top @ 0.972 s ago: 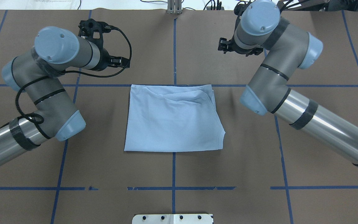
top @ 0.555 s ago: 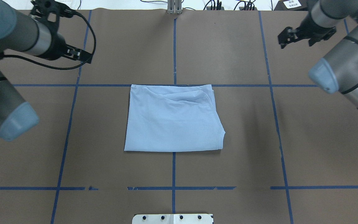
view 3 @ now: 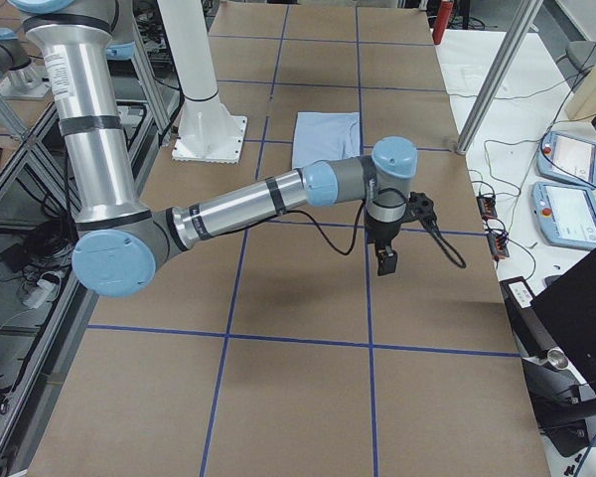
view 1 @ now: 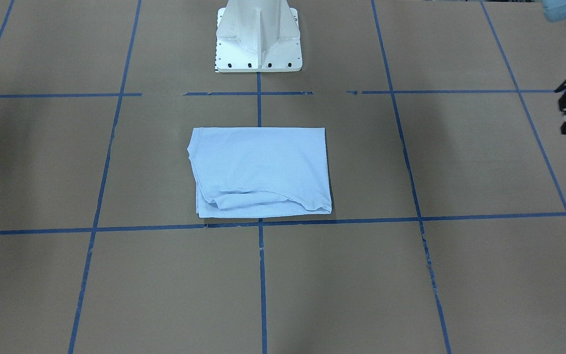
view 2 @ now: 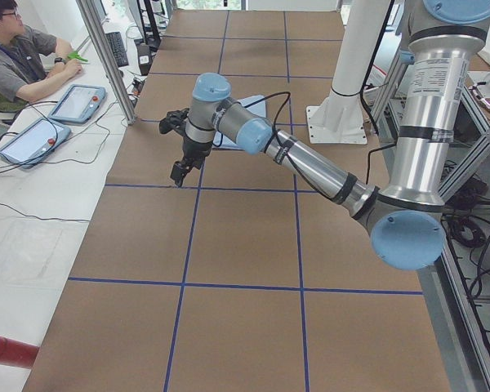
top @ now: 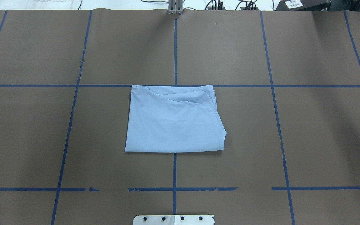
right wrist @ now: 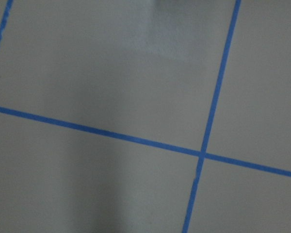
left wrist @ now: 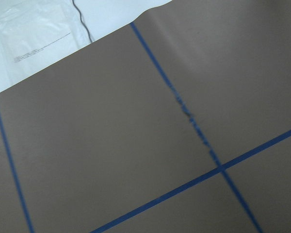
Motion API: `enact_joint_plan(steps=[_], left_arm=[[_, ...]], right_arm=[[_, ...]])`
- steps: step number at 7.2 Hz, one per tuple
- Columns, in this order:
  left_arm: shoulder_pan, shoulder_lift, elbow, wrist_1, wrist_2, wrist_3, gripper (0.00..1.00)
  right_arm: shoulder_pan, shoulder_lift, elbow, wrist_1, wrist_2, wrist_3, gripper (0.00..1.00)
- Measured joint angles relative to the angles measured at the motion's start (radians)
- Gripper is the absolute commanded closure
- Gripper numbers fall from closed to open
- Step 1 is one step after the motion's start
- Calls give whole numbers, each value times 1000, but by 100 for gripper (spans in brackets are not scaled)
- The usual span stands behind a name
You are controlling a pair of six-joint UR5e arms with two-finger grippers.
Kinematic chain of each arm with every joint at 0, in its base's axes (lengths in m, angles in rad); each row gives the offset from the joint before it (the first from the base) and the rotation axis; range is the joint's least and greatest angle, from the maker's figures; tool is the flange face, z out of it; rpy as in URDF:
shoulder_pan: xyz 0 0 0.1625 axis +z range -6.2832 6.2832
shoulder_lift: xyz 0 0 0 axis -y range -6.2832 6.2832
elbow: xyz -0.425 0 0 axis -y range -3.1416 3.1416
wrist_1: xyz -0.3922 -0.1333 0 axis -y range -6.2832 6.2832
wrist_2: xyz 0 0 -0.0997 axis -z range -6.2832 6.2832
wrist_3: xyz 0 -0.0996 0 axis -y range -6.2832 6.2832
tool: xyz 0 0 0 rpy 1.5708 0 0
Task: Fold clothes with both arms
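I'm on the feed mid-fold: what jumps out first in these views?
A light blue shirt lies folded into a rectangle in the middle of the brown table, with nothing touching it. The left end effector and the right end effector hang over bare paper at opposite ends of the table, far from the shirt.

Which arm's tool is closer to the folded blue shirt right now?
Left, judging by the side views. The left tool hangs left of the T-shirt, apart from it; the right tool hangs farther out on the opposite side.
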Motion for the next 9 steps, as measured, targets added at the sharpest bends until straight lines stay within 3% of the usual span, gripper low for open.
enact_joint_plan(steps=[1,4,7,9], left_arm=[[-84,55,49,31,-59,50,0],[-143,166,202,87,-91,128,0],[-148,238,211,153,-128,149,0],[-148,271,204,75,-168,156,0]], right_arm=[[35,-92,2,4,20,-56,0],[53,-253,-3,10,19,-77,0],[58,-275,10,12,12,-80,0],[59,-271,13,12,9,-79,0]])
